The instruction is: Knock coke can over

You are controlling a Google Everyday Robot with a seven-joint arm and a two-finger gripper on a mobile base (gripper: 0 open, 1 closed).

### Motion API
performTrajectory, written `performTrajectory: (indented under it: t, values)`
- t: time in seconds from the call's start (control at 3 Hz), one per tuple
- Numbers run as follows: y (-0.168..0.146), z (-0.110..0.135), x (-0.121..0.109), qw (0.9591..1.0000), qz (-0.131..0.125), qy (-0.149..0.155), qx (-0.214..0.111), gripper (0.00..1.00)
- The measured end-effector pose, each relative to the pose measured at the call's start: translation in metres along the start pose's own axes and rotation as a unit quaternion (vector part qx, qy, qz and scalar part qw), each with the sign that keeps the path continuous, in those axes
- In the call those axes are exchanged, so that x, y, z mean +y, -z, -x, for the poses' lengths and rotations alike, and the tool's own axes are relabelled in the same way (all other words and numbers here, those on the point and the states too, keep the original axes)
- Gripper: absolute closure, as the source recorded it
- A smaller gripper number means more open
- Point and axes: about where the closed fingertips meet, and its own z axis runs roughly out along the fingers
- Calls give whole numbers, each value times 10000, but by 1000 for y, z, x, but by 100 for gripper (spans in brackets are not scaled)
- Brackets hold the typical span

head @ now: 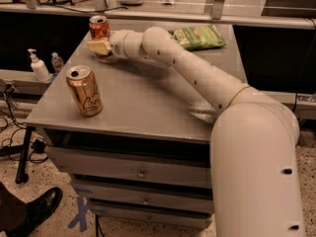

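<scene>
The claw (98,47), a pale cream-yellow, blunt plastic-looking tip on a smooth, glossy white rounded arm (197,75), lies low over the far left part of the table (148,102). Its tip overlaps the lower body of the coke can (98,27), a red-orange aluminium cylinder with a silver top, which stands upright just behind the claw near the table's far edge. Whether the two actually touch cannot be told, nor whether the claw is wide or narrow; it holds nothing that can be made out.

The table beneath the claw is flat, matte grey metal with a dull sheen, and grey drawers (140,168) with small round knobs sit under its top.

Nearer the camera than the claw, and well apart from it, a gold-bronze aluminium can with dark script lettering (85,91) stands upright, its silver top and opening visible. Off to the claw's other side, past the arm's wrist, a crinkled green snack bag (197,36) lies flat near the table's far edge.

Beyond the table edge on the claw's tip side, lower down, stand a white pump bottle (37,67) and a small clear bottle (58,61). A shiny black leather shoe (39,207) rests on the speckled floor (15,142) at the lower corner.
</scene>
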Motion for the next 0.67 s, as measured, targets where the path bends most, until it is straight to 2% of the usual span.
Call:
performTrajectory:
  t: [0.33,0.67]
  values:
    - [9,-4,-1,10000,-90,-32,20,86]
    - [21,-2,-2,9999,-148,-1,53,100]
